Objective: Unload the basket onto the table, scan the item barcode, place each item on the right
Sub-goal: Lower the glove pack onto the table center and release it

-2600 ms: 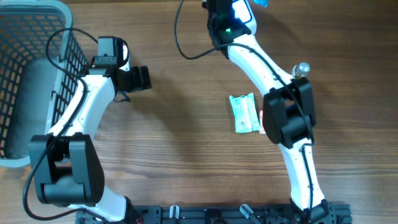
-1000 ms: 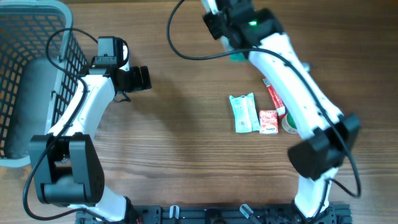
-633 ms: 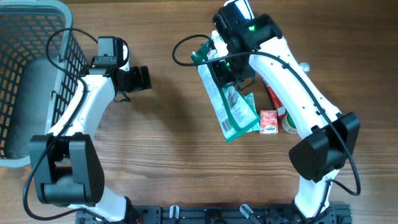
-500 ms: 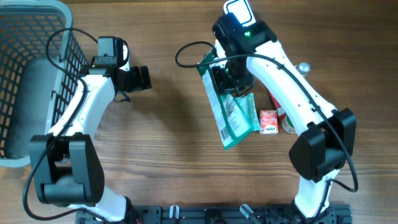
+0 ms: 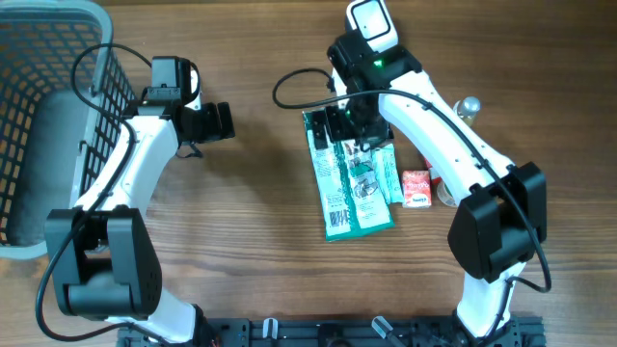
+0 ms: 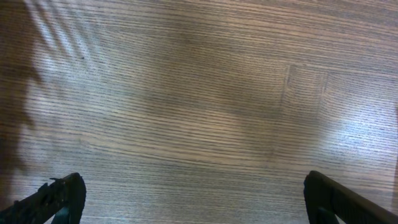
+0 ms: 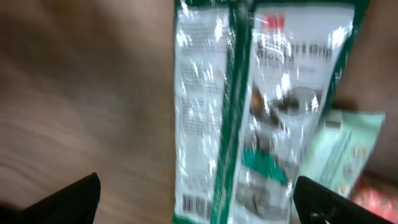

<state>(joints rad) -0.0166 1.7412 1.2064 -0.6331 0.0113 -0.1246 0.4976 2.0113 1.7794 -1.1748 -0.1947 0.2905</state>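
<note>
A long green and white packet [image 5: 353, 183] lies flat on the wood, label side up, with a barcode [image 5: 335, 221] near its front end. My right gripper [image 5: 353, 120] hangs open over the packet's far end, not touching it. In the right wrist view the packet [image 7: 261, 106] fills the middle, its barcode [image 7: 193, 203] low between my spread fingertips [image 7: 78, 199]; the right gripper [image 7: 199, 208] holds nothing. My left gripper [image 5: 220, 120] stands open to the left, over bare wood in its own view [image 6: 199, 205].
A pale green sachet [image 5: 391, 172] lies partly under the packet's right edge, with a small red packet [image 5: 416, 187] and a tub with a green lid beside it. A silver knob [image 5: 469, 104] sits at the back right. A grey wire basket [image 5: 58, 58] fills the left edge.
The right arm swung the green packet in from the back, lowered it and opened its jaws; the packet now lies flat on the table. The left arm has not moved.
</note>
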